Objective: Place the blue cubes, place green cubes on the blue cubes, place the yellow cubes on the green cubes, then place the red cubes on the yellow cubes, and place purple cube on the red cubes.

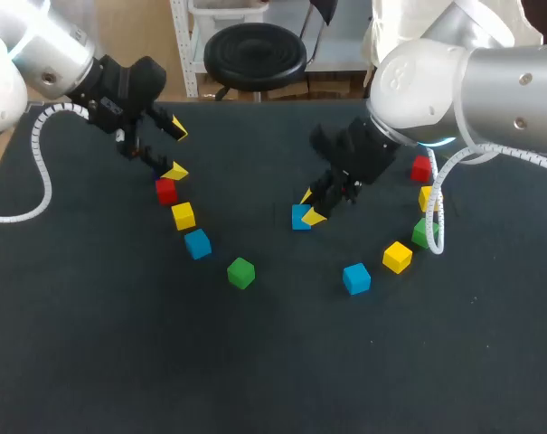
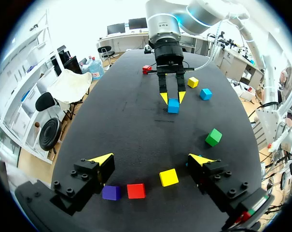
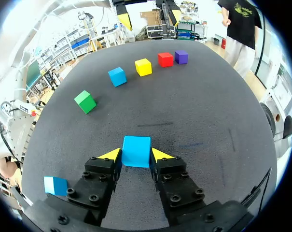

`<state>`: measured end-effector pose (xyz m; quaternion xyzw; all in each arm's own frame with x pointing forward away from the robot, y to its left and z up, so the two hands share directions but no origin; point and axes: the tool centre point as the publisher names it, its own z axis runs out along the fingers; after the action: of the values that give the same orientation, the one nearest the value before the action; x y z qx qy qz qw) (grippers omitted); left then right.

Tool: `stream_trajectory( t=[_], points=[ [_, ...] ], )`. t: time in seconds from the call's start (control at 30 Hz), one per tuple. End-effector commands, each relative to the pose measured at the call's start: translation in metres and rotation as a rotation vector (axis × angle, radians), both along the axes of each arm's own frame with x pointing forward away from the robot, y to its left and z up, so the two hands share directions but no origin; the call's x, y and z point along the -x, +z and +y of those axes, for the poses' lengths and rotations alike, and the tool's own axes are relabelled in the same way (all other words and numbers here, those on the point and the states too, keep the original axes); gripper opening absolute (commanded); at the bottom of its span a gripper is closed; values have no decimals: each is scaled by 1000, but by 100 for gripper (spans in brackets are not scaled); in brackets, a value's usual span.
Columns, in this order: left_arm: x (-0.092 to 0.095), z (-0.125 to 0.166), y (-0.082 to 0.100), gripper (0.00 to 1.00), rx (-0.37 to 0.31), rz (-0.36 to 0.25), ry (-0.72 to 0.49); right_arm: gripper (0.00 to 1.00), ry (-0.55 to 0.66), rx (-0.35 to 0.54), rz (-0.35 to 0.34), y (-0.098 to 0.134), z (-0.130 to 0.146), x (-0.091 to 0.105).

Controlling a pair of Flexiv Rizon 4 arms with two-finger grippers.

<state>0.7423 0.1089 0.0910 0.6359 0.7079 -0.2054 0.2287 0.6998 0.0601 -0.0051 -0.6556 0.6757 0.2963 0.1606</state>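
Nearest the robot on the worktop point(image 1: 255, 380) sit a loose blue cube point(image 1: 356, 278) on the R side and a green cube point(image 1: 241, 272) on the L side. A bit farther back the other cubes run off in 2 bent lines. On the L there is a 2nd blue cube point(image 1: 198, 243), then a yellow cube point(image 1: 183, 215), then a red cube point(image 1: 166, 191). On the R there is a right yellow cube point(image 1: 398, 257), a right green cube point(image 1: 424, 233) and, far back, a right red cube point(image 1: 421, 168).

In the middle, the right tool point(image 1: 309, 207) is closed on a held blue cube point(image 3: 136, 151), w/ one yellow tip pressed on each side. The cube is low at the worktop (I can't tell if it rests on it or hangs just above).

Farthest back on the L, the left tool point(image 1: 176, 149) is wide open w/ nothing in it. It hangs over the far end of the L line, and the purple cube point(image 2: 111, 192) lies just below it, next to the red cube.

No cube is on top of another yet, so I think this is step 1, i.e. putting the blue cubes in place. Next the right tool needs to set its blue cube down flat on a bare spot and let go. Then the other blue cubes need to come right beside it, snug, so the green ones can sit on top w/o tipping
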Motion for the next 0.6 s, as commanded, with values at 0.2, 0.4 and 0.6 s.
stream_trajectory(
  t=[0.2, 0.4, 0.6],
  points=[
    [1, 0, 0, 100, 0, -2, 0, 0, -10, 2, -12, 2, -3, 7],
    [1, 0, 0, 100, 0, -2, 0, 0, -10, 1, -12, 0, -4, 5],
    [1, 0, 0, 100, 0, -2, 0, 0, -8, 2, -19, 0, -3, 3]
  ],
)
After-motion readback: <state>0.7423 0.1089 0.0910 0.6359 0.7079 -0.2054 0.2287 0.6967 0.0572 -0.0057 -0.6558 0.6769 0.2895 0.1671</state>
